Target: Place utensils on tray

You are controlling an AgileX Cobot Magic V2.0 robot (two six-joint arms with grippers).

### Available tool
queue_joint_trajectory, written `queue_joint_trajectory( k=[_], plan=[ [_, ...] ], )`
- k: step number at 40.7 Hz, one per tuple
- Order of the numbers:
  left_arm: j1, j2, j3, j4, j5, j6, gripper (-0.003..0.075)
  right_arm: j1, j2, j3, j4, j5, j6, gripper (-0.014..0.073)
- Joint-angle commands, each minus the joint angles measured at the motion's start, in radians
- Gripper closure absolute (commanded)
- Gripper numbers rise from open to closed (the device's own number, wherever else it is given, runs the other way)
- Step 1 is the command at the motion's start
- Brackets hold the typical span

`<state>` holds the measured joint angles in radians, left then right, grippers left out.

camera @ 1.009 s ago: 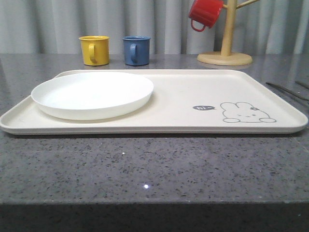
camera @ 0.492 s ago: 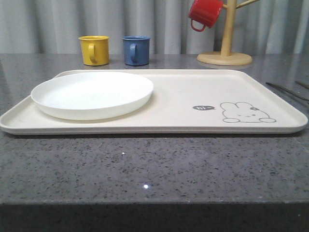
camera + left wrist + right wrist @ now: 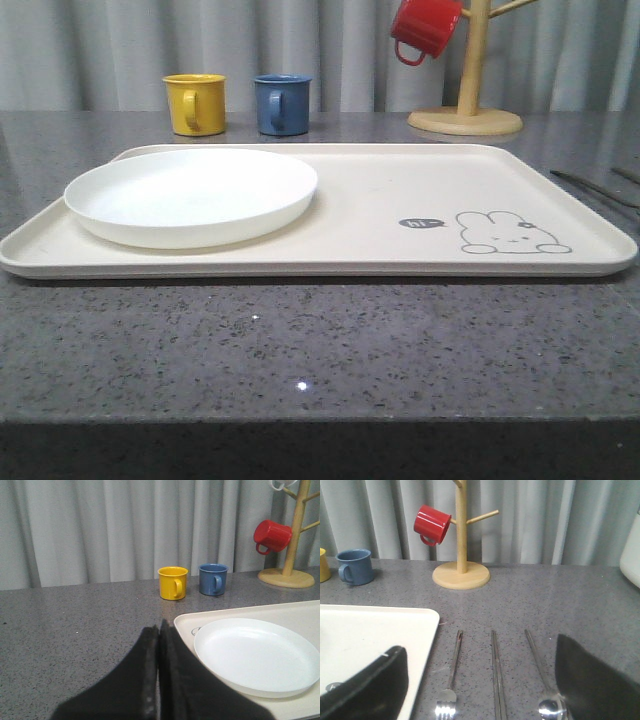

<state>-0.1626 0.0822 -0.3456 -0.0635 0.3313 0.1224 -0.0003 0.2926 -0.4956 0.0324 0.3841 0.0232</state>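
Observation:
The cream tray (image 3: pixel 400 190) with the rabbit drawing lies in the middle of the table, and the white plate (image 3: pixel 190 195) rests on its left part. To the right of the tray lie a fork (image 3: pixel 453 665), a pair of chopsticks (image 3: pixel 496 670) and a spoon (image 3: pixel 539 670), side by side on the table. My right gripper (image 3: pixel 479 647) hovers open over them, one finger above the tray's edge (image 3: pixel 395 625), the other by the spoon. My left gripper (image 3: pixel 159 632) is shut and empty over the table, just left of the tray corner (image 3: pixel 187 620) and the plate (image 3: pixel 255 655).
A yellow mug (image 3: pixel 195 103) and a blue mug (image 3: pixel 281 103) stand behind the tray. A wooden mug tree (image 3: pixel 466 110) at the back right holds a red mug (image 3: pixel 424 27). The utensil handles (image 3: pixel 595 187) reach toward the table's back edge.

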Motion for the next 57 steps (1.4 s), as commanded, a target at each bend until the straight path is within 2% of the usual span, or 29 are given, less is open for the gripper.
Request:
queue_joint_trajectory(
  k=[1, 22, 30, 41, 50, 57],
  plan=[
    [0.001, 0.011, -0.025, -0.013, -0.085, -0.008, 0.0738, -0.005, 0.017, -0.036, 0.000, -0.083, -0.003, -0.0029],
    [0.001, 0.011, -0.025, -0.013, -0.085, -0.008, 0.0738, -0.005, 0.017, -0.036, 0.000, -0.083, -0.003, -0.0029],
    [0.001, 0.011, -0.025, -0.013, -0.085, -0.008, 0.0738, -0.005, 0.048, -0.050, 0.001, -0.014, -0.003, -0.0029],
    [0.001, 0.011, -0.025, -0.013, -0.085, -0.008, 0.0738, -0.005, 0.386, -0.219, 0.002, 0.167, -0.003, -0.0016],
    [0.001, 0.011, -0.025, -0.013, -0.085, -0.008, 0.0738, 0.015, 0.661, -0.381, 0.018, 0.220, -0.003, 0.0181],
    [0.001, 0.011, -0.025, -0.013, -0.085, -0.008, 0.0738, 0.052, 0.860, -0.517, 0.049, 0.344, -0.003, 0.0213]
  ],
)
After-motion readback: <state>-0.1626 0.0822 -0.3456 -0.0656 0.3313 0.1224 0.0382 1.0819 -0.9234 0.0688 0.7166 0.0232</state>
